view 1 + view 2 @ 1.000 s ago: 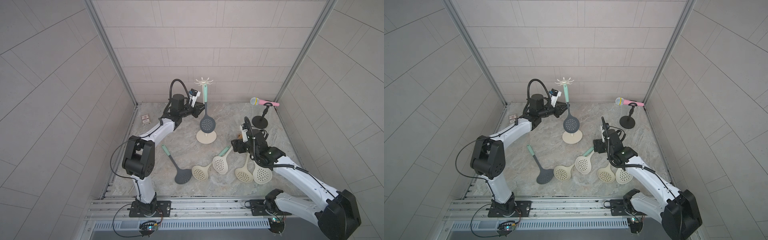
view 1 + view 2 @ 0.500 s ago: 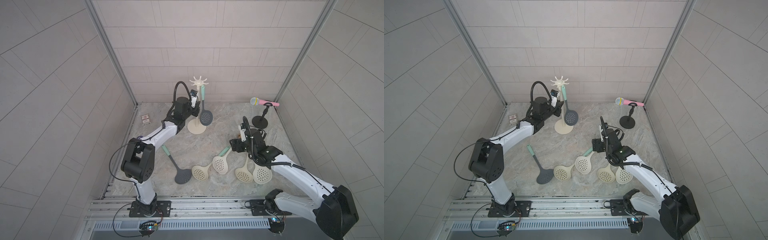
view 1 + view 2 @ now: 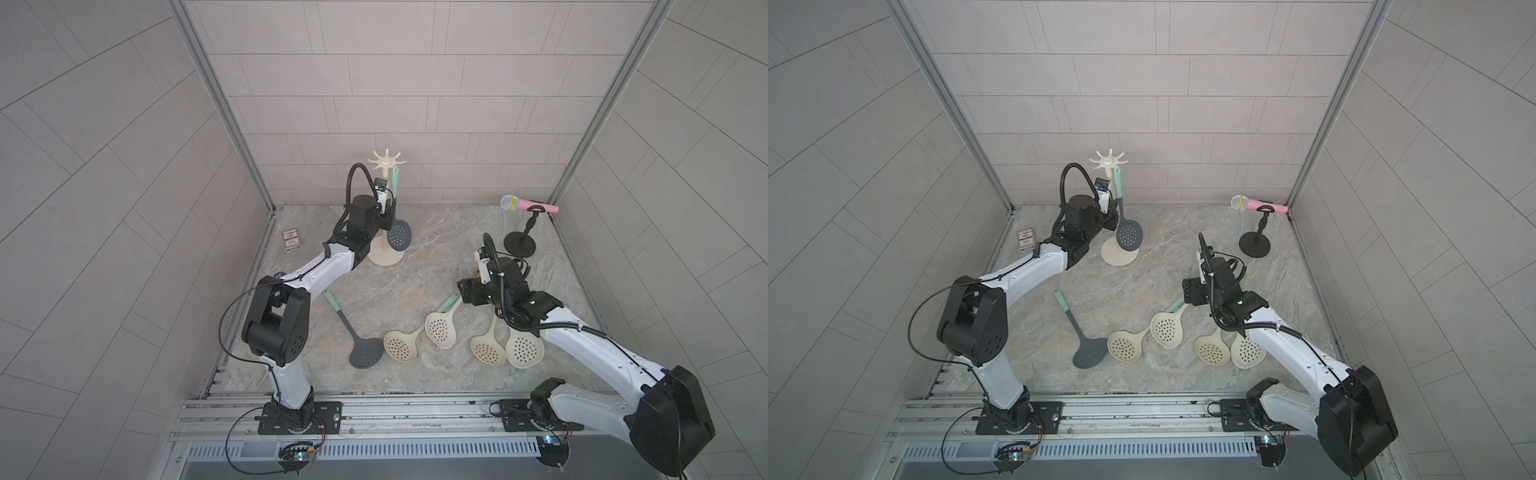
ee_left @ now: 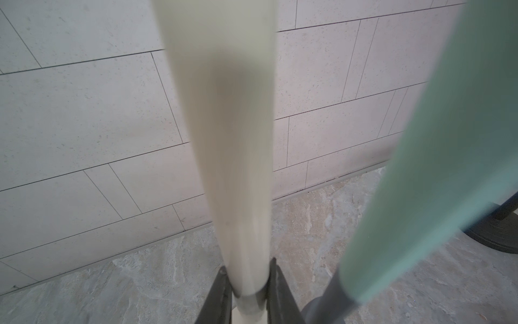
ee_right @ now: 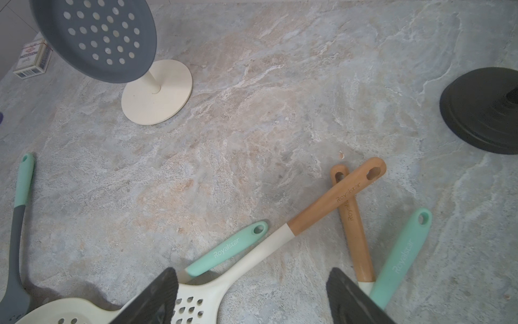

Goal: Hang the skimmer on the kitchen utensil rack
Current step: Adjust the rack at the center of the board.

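Observation:
The cream kitchen utensil rack (image 3: 384,255) (image 3: 1119,254) stands at the back left of the table. A grey skimmer (image 3: 399,235) (image 3: 1128,237) with a mint handle (image 4: 448,140) hangs from a hook of its crown. My left gripper (image 3: 386,216) (image 4: 248,280) is shut on the rack's pole (image 4: 224,140), about halfway up. My right gripper (image 3: 465,293) (image 5: 252,283) hovers open and holds nothing. It is just above the handles of several cream skimmers (image 3: 441,330) (image 5: 196,303) lying flat. Another grey skimmer (image 3: 365,353) lies left of them.
A pink microphone (image 3: 528,203) sits on a black stand (image 3: 519,245) (image 5: 482,112) at the back right. A small card box (image 3: 292,240) (image 5: 33,59) lies by the left wall. Tiled walls close in three sides.
My left arm has dragged the rack, with the grey skimmer hanging on it, from mid-table back and to the left. The right arm has hardly moved.

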Motion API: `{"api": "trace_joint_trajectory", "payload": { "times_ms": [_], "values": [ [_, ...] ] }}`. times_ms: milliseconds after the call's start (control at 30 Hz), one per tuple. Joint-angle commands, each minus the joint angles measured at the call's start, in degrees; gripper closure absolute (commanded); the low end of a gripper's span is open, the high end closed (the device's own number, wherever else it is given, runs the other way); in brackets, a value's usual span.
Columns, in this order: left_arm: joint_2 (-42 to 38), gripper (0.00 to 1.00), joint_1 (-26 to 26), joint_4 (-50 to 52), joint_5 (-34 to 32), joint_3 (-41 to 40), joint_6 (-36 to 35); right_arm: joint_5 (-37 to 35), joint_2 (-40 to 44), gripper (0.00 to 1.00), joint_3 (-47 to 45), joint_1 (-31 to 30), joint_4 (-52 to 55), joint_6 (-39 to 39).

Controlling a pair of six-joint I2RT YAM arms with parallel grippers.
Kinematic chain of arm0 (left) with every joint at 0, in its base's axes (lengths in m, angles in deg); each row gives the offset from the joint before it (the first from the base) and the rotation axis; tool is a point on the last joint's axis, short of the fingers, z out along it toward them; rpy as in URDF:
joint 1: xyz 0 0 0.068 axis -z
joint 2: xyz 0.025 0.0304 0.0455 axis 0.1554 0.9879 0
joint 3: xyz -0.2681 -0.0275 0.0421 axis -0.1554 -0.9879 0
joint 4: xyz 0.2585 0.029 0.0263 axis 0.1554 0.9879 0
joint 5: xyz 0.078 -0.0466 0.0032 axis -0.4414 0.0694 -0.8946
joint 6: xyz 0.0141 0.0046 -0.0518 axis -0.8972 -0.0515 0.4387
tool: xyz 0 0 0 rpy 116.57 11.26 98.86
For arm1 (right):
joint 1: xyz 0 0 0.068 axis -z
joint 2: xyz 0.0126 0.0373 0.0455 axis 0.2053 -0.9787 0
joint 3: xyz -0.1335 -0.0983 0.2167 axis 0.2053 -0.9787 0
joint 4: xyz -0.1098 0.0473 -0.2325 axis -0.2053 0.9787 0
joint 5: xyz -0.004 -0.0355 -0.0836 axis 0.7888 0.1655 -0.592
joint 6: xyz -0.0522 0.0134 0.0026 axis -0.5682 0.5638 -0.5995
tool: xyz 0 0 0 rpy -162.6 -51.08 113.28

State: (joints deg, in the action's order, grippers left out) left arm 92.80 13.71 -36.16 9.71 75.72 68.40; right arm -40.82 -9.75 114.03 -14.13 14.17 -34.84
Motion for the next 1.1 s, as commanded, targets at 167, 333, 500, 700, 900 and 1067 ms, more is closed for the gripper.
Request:
{"api": "trace_joint_trajectory", "payload": {
  "times_ms": [167, 333, 500, 700, 900, 1067],
  "values": [
    [-0.4, 0.68, -0.7, 9.8, -2.2, 1.9, -1.3, 0.9, -1.1, 0.15, 1.3, -0.4, -1.3, 0.1],
    [0.2, 0.60, -0.9, 14.4, -2.2, 4.1, 0.8, 1.3, -1.4, 0.15, 1.4, -0.5, -1.8, 0.1],
    [-1.0, 0.51, -1.6, 16.6, -1.8, 3.0, 1.6, 1.9, -0.8, 0.15, 0.7, -0.6, -2.0, -0.2],
    [-6.5, 0.23, -3.8, 17.2, -0.7, -4.0, 1.3, 2.7, 1.0, 0.13, -0.8, -0.7, -1.9, -0.6],
    [-13.4, 0.00, -4.5, 19.7, -3.2, -8.8, -1.9, 3.6, 1.9, 0.12, -1.1, -0.9, -0.6, -1.1],
    [-18.6, 0.00, -4.8, 22.6, -5.7, -12.3, -2.8, 3.9, 3.3, 0.11, -1.1, -1.2, 1.6, -1.4]
  ]
}}
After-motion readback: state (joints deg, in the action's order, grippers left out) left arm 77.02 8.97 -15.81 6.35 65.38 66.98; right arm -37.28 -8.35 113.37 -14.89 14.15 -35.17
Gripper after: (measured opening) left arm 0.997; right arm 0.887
